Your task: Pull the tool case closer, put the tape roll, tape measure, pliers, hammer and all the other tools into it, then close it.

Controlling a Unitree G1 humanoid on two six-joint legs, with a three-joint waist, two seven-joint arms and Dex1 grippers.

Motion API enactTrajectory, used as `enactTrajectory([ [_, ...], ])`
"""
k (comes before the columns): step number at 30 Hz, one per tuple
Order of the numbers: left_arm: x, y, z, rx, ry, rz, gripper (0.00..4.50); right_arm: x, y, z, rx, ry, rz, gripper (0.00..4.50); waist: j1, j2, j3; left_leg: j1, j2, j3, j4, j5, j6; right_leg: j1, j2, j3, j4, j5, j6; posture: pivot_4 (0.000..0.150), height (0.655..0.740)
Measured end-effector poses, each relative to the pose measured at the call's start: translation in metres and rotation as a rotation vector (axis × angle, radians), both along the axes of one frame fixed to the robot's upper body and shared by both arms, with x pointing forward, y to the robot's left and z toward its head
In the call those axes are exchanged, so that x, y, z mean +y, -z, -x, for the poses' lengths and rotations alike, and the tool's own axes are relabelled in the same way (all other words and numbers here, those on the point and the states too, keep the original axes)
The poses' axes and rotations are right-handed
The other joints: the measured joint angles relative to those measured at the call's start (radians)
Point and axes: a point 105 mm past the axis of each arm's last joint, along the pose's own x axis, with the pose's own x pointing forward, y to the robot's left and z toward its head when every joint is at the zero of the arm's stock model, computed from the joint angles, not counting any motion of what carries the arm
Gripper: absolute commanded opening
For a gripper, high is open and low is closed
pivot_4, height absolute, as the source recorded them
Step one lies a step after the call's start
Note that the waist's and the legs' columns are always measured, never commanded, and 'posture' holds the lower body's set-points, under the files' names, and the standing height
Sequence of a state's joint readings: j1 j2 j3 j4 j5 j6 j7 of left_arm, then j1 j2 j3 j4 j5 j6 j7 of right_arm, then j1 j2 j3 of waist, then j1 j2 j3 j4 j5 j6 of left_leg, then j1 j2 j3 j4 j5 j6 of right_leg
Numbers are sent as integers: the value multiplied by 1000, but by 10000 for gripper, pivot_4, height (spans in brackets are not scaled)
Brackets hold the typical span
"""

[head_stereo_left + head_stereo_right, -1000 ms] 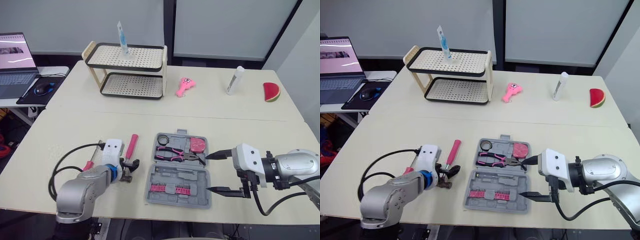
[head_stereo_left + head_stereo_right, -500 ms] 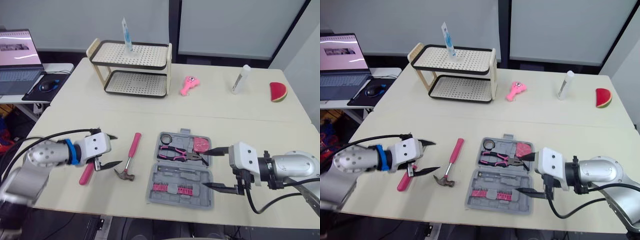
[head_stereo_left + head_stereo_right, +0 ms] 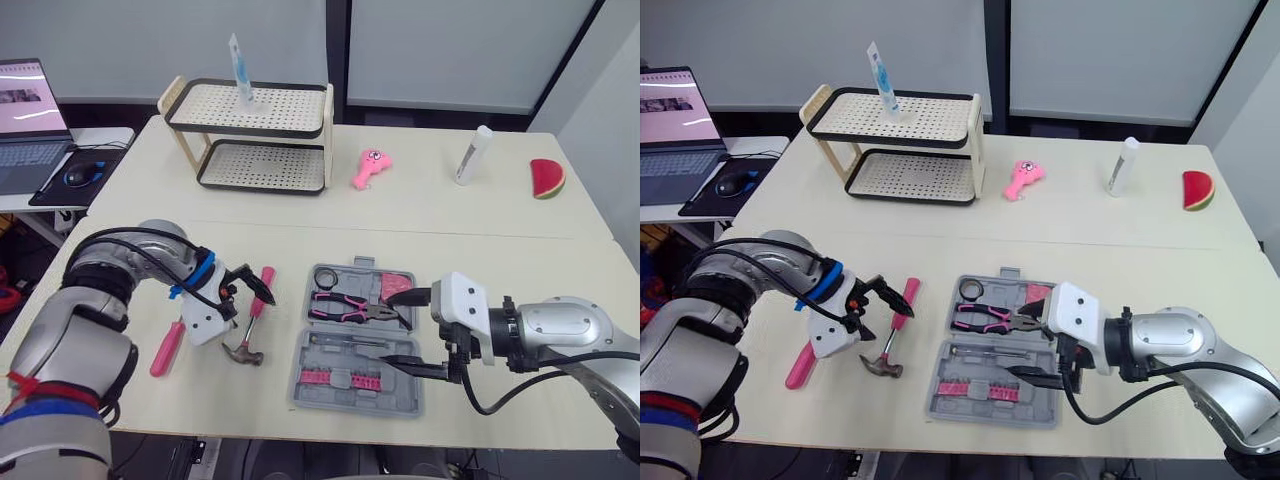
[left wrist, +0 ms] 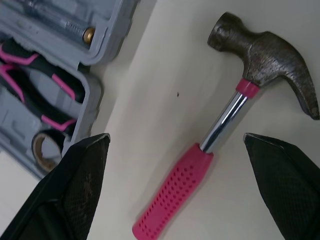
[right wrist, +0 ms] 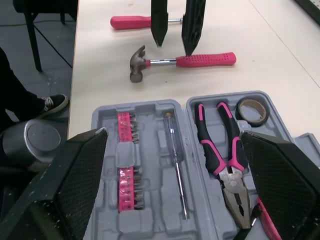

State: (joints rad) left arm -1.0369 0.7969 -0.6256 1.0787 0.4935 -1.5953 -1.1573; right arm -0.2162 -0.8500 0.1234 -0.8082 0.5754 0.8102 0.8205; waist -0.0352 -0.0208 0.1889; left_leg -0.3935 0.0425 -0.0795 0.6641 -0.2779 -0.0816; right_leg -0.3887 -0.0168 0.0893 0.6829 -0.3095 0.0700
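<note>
Tool case (image 3: 400,395) lies open and flat on the near middle of the table (image 3: 500,240), both halves facing up. Far half holds the tape roll (image 3: 326,277) at its left corner, the pliers (image 3: 345,306) across the middle and the tape measure (image 3: 396,288) at its right corner. Near half holds a slim screwdriver (image 5: 176,165) in its slot and a row of pink bits (image 3: 335,378).

Hammer (image 4: 220,135) is outside, on the table just left of the case, with its head near and its pink handle pointing far. Further left lies a pink-handled tool (image 3: 165,348), also outside the case.

Left tool (image 4: 175,136) is released, fingers spread wide astride the hammer where shaft meets handle. It is not clamped on the hammer.

Right tool (image 3: 388,329) is released too. It reaches in from the right over the case's right side, one finger above the tape measure and pliers nose, the other above the near half. It grasps nothing.

Far side of the table: a two-tier rack (image 3: 250,140) at left, then a pink toy (image 3: 368,168), a white bottle (image 3: 470,158) and a watermelon slice (image 3: 544,178) at right.
</note>
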Motion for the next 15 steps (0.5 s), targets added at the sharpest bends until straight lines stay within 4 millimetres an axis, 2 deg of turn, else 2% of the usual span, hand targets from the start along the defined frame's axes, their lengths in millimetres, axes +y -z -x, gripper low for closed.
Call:
enactTrajectory([
  [4, 2, 10, 1, 22, 33, -73, 44530, 4, 1, 2, 11, 2, -4, 45000, -1, 0, 0, 1, 0, 0, 1, 1, 0, 0, 0, 0, 3, 0, 0, 1500, 7350],
  [7, 2, 20, 3, 38, 63, -129, 38765, 7, 1, 3, 16, 2, -18, 45000, 3, -1, 0, 1, 0, 0, 2, 1, 1, 1, 0, 0, 4, 0, 1, 1500, 7350],
  [9, 3, 29, 0, 30, 81, -173, 32547, 8, 0, 4, 21, 0, -24, 45000, 3, -1, -1, 1, 0, -1, 3, 1, 1, 1, 0, 0, 5, 1, 1, 1500, 7350],
  [13, 2, 32, -11, -36, 150, -222, 19774, 9, 0, 5, 21, 4, -24, 45000, 10, 1, -4, 3, -3, -1, 3, 1, 1, 3, -2, 0, 5, 1, 2, 1500, 7350],
  [15, 1, 37, -14, -53, 195, -225, 13304, 9, 0, 5, 27, 6, -23, 45000, 13, 5, -6, 10, -5, 0, 1, 1, 1, 10, -4, 2, 4, -1, 6, 1500, 7350],
])
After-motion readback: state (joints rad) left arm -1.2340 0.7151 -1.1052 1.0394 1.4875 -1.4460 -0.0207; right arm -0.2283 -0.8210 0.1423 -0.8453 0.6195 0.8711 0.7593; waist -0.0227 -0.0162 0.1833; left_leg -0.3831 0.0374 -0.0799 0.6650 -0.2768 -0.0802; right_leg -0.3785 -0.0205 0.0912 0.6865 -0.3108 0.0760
